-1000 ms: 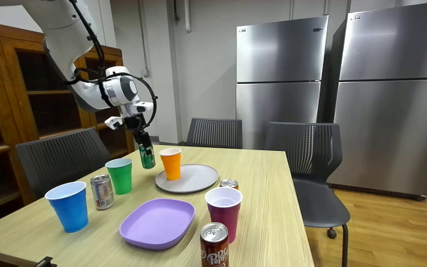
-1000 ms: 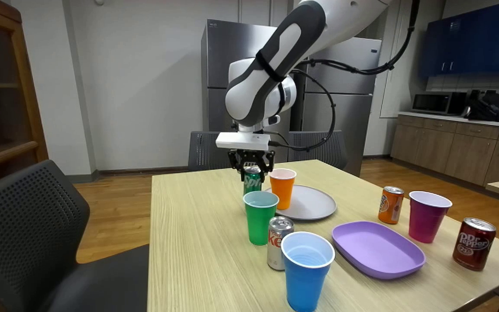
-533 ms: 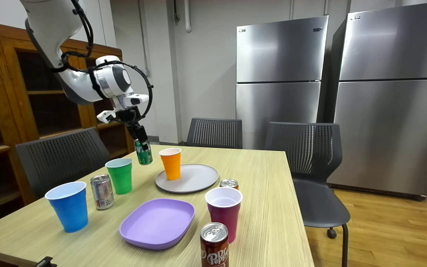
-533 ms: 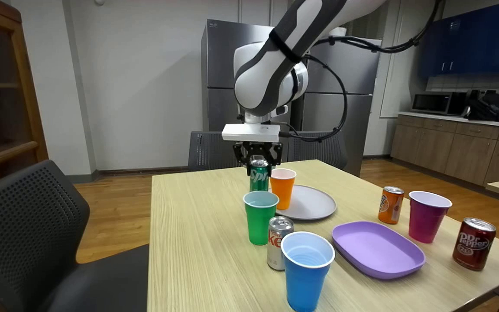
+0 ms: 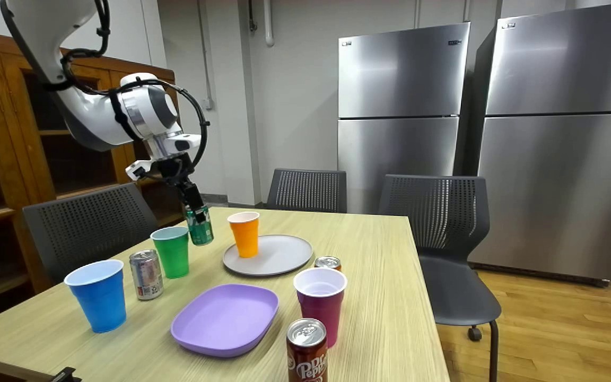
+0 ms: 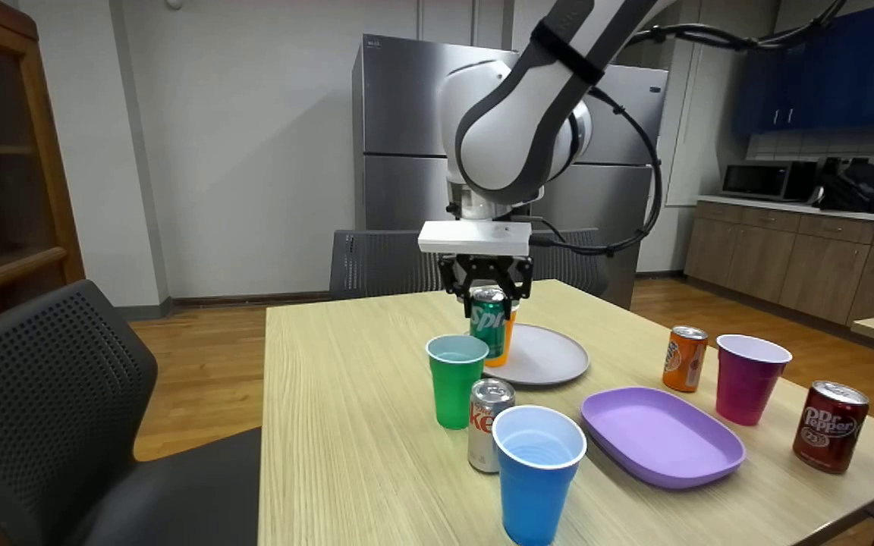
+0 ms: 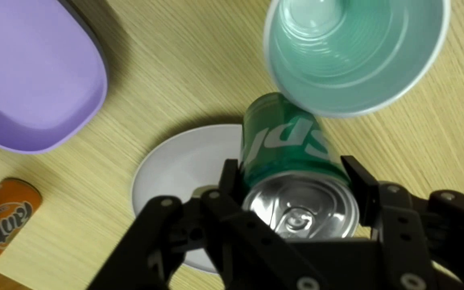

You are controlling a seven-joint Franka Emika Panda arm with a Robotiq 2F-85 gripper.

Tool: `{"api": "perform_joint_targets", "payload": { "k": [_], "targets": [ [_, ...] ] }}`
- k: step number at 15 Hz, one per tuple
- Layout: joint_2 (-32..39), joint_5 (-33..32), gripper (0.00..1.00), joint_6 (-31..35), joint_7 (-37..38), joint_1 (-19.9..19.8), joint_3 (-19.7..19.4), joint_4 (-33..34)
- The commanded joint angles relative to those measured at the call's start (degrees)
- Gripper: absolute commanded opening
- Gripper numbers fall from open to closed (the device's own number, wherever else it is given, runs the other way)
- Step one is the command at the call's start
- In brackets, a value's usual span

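Note:
My gripper [image 7: 290, 173] is shut on a green Sprite can [image 7: 284, 141], with one finger on each side near its silver top. In both exterior views the gripper [image 6: 488, 311] holds the can [image 5: 201, 231] slightly tilted; its base is clear of the table. A green cup [image 6: 454, 394] stands beside the can; in the wrist view the cup's rim [image 7: 357, 112] overlaps the can's lower end. An orange cup [image 5: 244, 239] stands on a grey plate [image 5: 287, 254]; in an exterior view the can partly hides the cup [image 6: 510, 337]. The orange cup does not show in the wrist view.
A Diet Coke can [image 6: 482, 440] and blue cup [image 6: 537, 485] stand near the green cup. A purple plate [image 6: 661, 440], Fanta can [image 6: 685, 360], maroon cup [image 6: 748, 379] and Dr Pepper can [image 6: 830, 428] are on the table [image 6: 353, 425]. Chairs [image 5: 433, 212] surround it.
My gripper has carried the Sprite can toward the green cup, leftward in an exterior view and rightward in an exterior view. The can rose slightly. The other things have not moved.

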Motion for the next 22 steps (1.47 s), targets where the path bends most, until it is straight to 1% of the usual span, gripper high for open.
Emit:
{"api": "perform_joint_targets", "payload": {
  "k": [1,7,10,13,16,22],
  "targets": [
    [-7.44,-3.38,0.39,2.58,5.25,-0.49,0.15,-9.53],
    [-13.12,-6.09,0.39,3.01,10.83,-2.92,0.73,-18.37],
    [-14.73,-6.72,0.39,2.43,10.86,-5.26,1.06,-21.02],
    [-14.55,-7.08,0.39,2.18,10.0,-7.56,1.15,-21.98],
    [-13.24,-6.06,0.39,2.54,9.08,-9.52,1.33,-22.3],
    [-10.83,-6.08,0.39,2.44,8.79,-11.22,0.94,-22.12]
  ]
}}
